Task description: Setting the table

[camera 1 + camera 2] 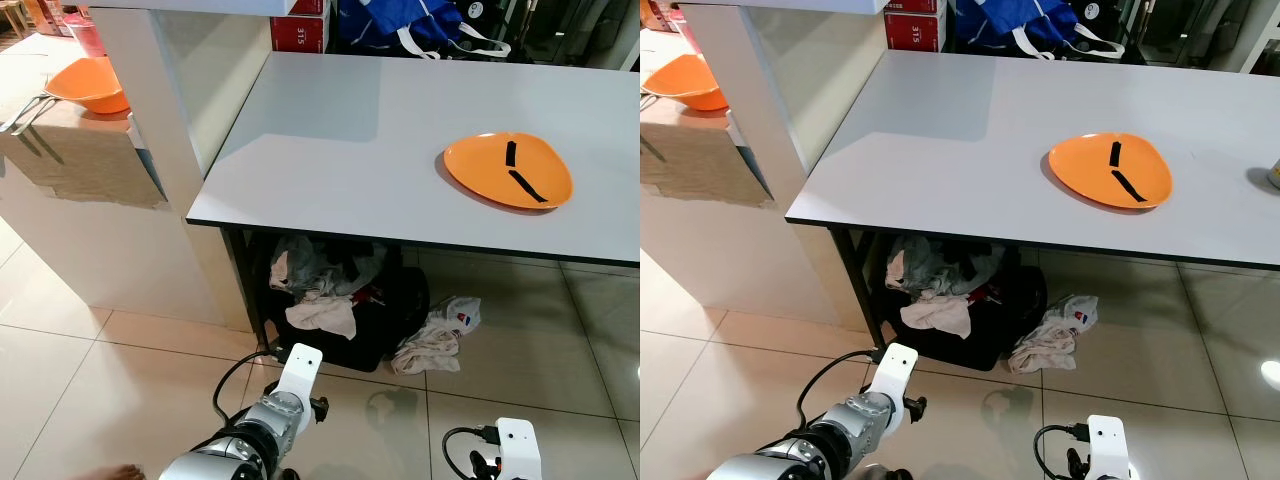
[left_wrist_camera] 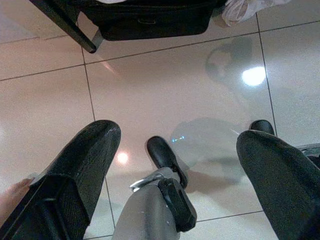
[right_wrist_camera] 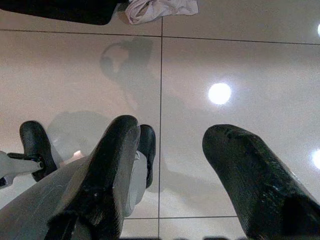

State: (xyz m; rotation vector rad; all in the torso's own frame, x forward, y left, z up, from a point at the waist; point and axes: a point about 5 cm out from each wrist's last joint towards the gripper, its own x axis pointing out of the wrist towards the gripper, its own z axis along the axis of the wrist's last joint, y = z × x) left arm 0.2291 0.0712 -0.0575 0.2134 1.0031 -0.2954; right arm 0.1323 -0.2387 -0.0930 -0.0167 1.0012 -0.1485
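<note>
1. Both grippers hang low over the tiled floor [image 1: 80,380]: the left gripper [image 2: 175,165] has its two black fingers spread wide with only tile and the robot's own foot and leg showing between them, and the right gripper [image 3: 175,170] is likewise spread, gripping nothing.
2. Well ahead of and above the right gripper, an orange plate [image 1: 508,170] lies flat on the grey table [image 1: 330,140]. It is oval and shallow, with two black strips across its face, one short, one longer and slanted.
3. Far ahead of the left gripper, out to its left, an orange bowl [image 1: 88,84] sits on a side counter [image 1: 60,230] covered with a brown cloth [image 1: 85,160]; what lies inside the bowl cannot be told.
4. Under the table, ahead of both grippers, a black bag [image 1: 350,315] stands open, stuffed with crumpled clothes; a pale rag [image 1: 432,342] lies on the tile just beside it, on the right gripper's side.
5. At the table's far edge sit a blue bag [image 1: 400,25] and a red box [image 1: 298,33].
6. In the right eye view a small object [image 1: 1271,175] stands at the table's right border, too cropped to identify.
7. In the left wrist view the robot's black foot [image 2: 165,157] shows between the fingers, and the bag's lower edge and a table leg [image 2: 65,25] lie beyond.
</note>
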